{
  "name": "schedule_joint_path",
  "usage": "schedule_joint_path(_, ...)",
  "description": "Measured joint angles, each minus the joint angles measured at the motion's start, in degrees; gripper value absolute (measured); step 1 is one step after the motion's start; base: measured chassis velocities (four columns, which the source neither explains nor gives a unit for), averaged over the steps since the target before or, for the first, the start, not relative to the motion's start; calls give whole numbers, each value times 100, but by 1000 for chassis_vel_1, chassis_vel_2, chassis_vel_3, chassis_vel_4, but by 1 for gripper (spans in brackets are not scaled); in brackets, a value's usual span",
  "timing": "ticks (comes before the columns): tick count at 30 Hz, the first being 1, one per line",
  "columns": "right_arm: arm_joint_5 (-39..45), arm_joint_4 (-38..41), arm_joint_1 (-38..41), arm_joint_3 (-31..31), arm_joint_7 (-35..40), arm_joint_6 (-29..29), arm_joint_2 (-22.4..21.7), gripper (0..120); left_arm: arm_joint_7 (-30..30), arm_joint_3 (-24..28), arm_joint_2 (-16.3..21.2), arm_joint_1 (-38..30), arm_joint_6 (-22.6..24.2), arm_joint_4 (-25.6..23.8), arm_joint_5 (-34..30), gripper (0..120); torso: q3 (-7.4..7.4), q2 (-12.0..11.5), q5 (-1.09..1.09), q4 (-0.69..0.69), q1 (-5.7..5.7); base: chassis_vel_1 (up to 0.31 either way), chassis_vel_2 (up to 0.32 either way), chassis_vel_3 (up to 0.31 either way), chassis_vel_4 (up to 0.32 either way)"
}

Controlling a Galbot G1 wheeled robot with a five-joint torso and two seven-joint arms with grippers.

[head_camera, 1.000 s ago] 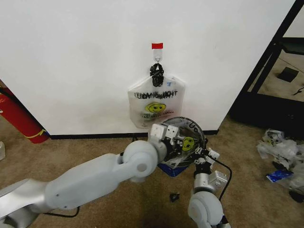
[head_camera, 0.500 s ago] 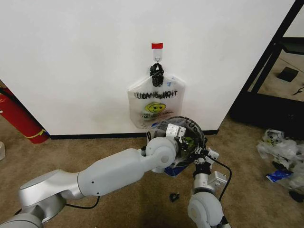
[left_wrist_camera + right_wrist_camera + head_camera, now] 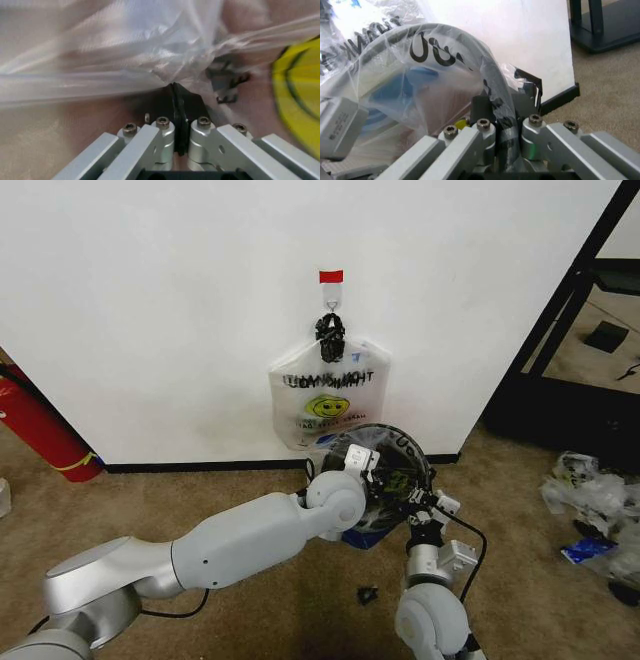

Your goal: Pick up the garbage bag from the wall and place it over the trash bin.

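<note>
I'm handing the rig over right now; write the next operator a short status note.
Left gripper: shut on the garbage bag, inside the trash bin's mouth.
Right gripper: shut, pinching the bag over the trash bin rim.
The bin stands on the carpet against the wall; a white smiley bag hangs from the hook above it.
Done: bag is off the wall and draped over the bin.
Left: seat it around the rim, release both grippers.

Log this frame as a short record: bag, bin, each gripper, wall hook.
bag: clear plastic bag draped over the bin's mouth, pinched at two places
bin: black mesh bin on carpet by the wall
left gripper: inside bin's mouth, jaws shut on bag film
right gripper: at bin's right rim, jaws shut on bag over the rim
hook: under red tape, holds a white smiley bag
</note>
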Motion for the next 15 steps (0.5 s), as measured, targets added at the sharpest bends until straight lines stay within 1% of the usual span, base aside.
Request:
schedule_joint_path(7,-23,0,-10,-1,0,1,11,1,-144,46,50,13,182,18,138,0,0,0,0,0,0,0,0,0,0)
schedule_joint_path(10,-36,-1,-15,-2,0,1,21,1,-195,48,139,38,282,-119,172,0,0,0,0,0,0,0,0,0,0)
schedule_joint_path(11,-36,-1,-15,-2,0,1,21,1,-195,48,139,38,282,-119,172,0,0,0,0,0,0,0,0,0,0)
schedule_joint_path(15,-57,0,-19,-9,0,2,38,1,-166,-22,217,40,215,-441,87,0,0,0,0,0,0,0,0,0,0)
